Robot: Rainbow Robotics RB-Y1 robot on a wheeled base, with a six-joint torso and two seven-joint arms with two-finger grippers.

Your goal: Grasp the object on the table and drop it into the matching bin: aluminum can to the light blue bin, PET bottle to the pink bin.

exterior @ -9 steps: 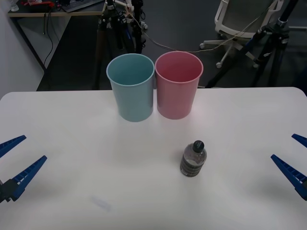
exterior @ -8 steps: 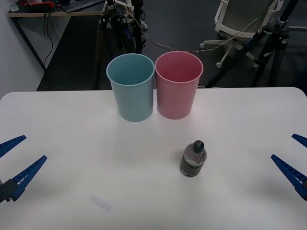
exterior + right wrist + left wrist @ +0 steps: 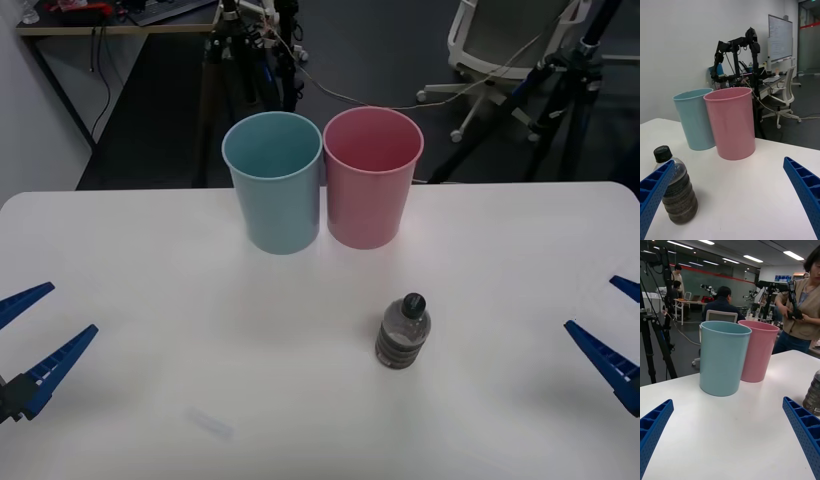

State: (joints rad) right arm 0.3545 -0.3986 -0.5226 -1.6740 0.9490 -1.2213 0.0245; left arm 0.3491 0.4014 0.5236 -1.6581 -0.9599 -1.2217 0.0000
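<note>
A small clear PET bottle (image 3: 403, 332) with a dark cap and brownish label band stands upright on the white table (image 3: 150, 260), right of centre. Behind it, side by side at the table's far edge, stand the light blue bin (image 3: 273, 181) and the pink bin (image 3: 372, 176); the pink one is nearer the bottle. My left gripper (image 3: 28, 335) hovers open at the left edge, far from the bottle. My right gripper (image 3: 618, 325) is open at the right edge. In the right wrist view the bottle (image 3: 675, 187) sits by one blue finger (image 3: 653, 191), with the pink bin (image 3: 731, 127) beyond.
Tripods (image 3: 245, 50) and an office chair (image 3: 500, 50) stand on the dark floor beyond the table. The left wrist view shows the light blue bin (image 3: 723, 357), the pink bin (image 3: 759, 349), and a sliver of the bottle (image 3: 814, 392).
</note>
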